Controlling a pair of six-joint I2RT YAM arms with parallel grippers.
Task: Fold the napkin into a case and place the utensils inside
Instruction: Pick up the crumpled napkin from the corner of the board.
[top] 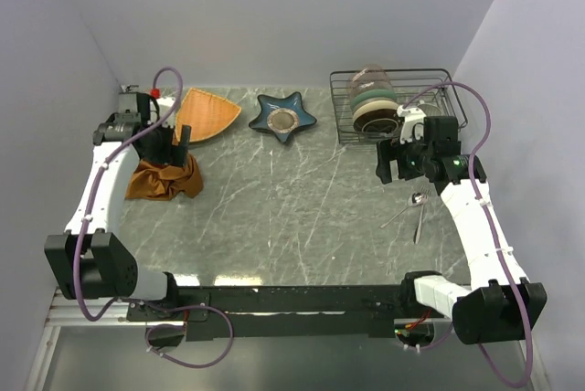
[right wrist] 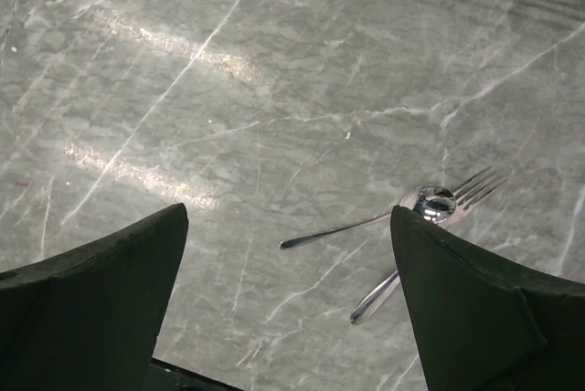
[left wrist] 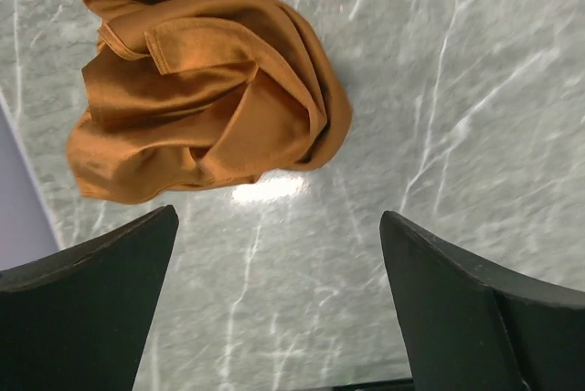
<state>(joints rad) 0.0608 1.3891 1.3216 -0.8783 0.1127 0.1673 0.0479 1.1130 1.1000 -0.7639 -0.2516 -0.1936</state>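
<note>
Since the napkin (left wrist: 206, 89) lies bunched just ahead of the wide-open left claw (left wrist: 279, 217), I'd pinch one hem corner first; the right claw (right wrist: 289, 216) gapes empty beside the utensils (right wrist: 431, 201).

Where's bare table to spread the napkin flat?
Middle of grey marble tabletop, between crumpled rust-orange cloth napkin and silver spoon and fork, in front of blue star-shaped dish. Crowded along the back: orange woven triangular plate, dish, black wire rack.

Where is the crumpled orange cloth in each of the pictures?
Top external: the napkin lies bunched up at the left side of the table.
Left wrist: the napkin fills the upper left of the picture.
Right wrist: it is not in this picture.
Shared landmark: the grey veined table top shows in all three views.
</note>
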